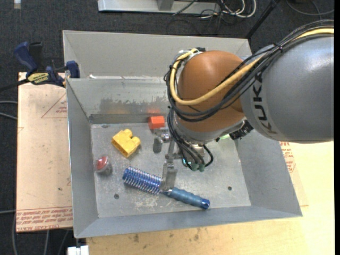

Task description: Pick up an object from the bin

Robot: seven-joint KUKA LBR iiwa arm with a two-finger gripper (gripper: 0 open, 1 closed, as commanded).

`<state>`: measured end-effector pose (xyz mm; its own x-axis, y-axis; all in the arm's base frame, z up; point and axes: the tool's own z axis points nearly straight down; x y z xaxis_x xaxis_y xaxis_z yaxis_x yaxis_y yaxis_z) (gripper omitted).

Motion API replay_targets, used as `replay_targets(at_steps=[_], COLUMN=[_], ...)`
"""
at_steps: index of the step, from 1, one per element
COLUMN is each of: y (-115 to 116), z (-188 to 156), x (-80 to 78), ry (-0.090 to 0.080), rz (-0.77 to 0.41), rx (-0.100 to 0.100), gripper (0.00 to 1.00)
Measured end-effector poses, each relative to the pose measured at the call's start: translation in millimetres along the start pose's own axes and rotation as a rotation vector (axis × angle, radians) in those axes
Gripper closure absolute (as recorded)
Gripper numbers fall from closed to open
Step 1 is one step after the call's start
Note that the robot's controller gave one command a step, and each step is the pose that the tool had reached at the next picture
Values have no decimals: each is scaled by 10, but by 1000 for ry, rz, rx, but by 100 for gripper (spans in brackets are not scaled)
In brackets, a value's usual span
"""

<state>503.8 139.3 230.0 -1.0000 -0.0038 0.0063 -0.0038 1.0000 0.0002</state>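
**Op A:** Camera view, jaws status?

**Op B:** Jaws are standing released, nothing betw. them. They are hanging under the orange wrist cover [210, 92], approx. mid-bin [79, 142]. Arm [303, 89] is coming in from frame right.

**Op A:** Finger pos.?

**Op B:** One finger [170, 173] is pointing down at the neck of a blue brush [141, 179]. Contact: cannot tell. The 2nd finger is sitting further back, near a small orange block [156, 122].

**Op A:** Brush location?

**Op B:** It is lying flat on the bin floor, toward the front wall. Bristle head is pointing frame left, handle is running frame right and slightly forward. Jaws are not closing round it.

**Op A:** Other items?

**Op B:** A yellow block [126, 142] is lying left of the jaws, apart from the brush. A red-and-silver piece [102, 164] is resting further left, near the left wall. The orange block is sitting at the foot of the rear wall. All items are lying singly, no heap.
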Motion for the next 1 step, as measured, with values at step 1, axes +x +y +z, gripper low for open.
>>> replay_targets(at_steps=[1], y=[-200], z=[1582], x=[15], ry=[0], rz=[-135], rx=[1], gripper=[0])
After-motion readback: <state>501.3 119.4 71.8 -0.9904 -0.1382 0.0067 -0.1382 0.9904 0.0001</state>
